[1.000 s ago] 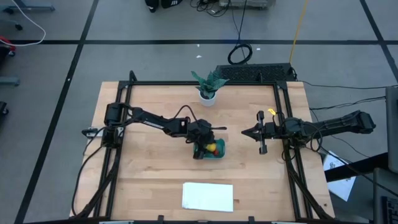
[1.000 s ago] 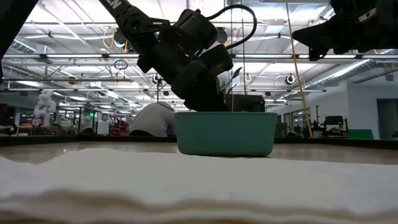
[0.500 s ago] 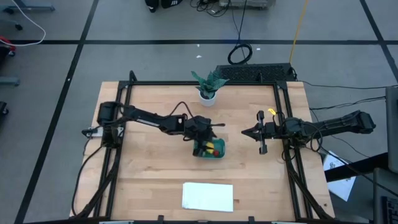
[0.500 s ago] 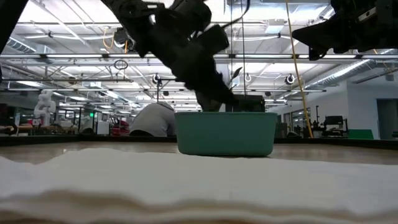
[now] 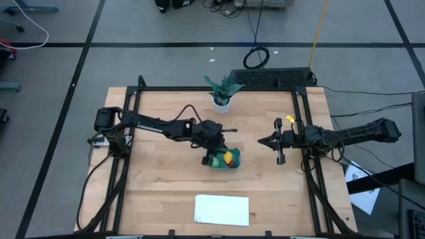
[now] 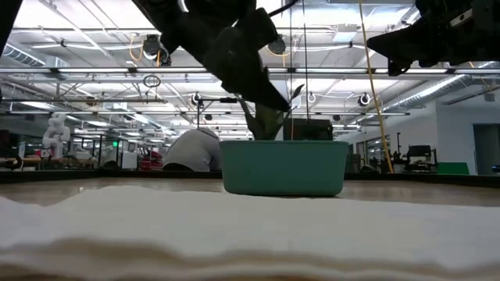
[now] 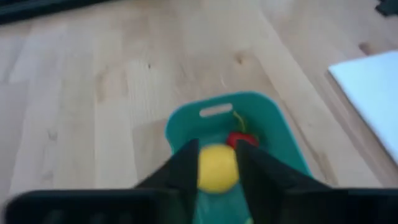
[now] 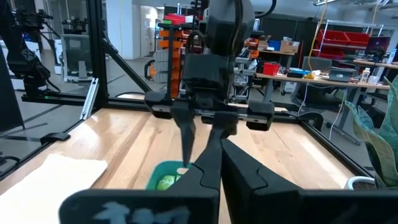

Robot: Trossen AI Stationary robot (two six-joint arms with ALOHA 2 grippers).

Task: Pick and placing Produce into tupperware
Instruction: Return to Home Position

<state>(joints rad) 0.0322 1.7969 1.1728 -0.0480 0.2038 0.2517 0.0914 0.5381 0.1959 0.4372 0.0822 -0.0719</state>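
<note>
The teal tupperware (image 5: pixel 234 164) (image 6: pixel 283 166) (image 7: pixel 186 121) sits mid-table. Inside it lie the yellow lemon (image 5: pixel 229 157) (image 7: pixel 217 168), the green piece (image 5: pixel 216 160) (image 8: pixel 165 182) and the red piece (image 7: pixel 239 138). My left gripper (image 5: pixel 214 147) (image 6: pixel 269 94) (image 8: pixel 199 140) hangs open above the tub's left part, fingers pointing down and clear of the rim. In the left wrist view the lemon shows between its fingers (image 7: pixel 186 162) but lies below them. My right gripper (image 5: pixel 264 141) (image 8: pixel 219 155) hovers shut to the right of the tub.
A potted leafy plant (image 5: pixel 221 93) stands near the far edge. A flat white sheet (image 5: pixel 222 209) (image 6: pixel 234 234) (image 7: pixel 373 87) lies near the near edge. Black frame rails (image 5: pixel 133 146) run along the table's sides. A person (image 6: pixel 195 152) shows far behind the table.
My left gripper has risen out of the tub. The lemon has stayed in the tub, now uncovered. The right arm has kept still.
</note>
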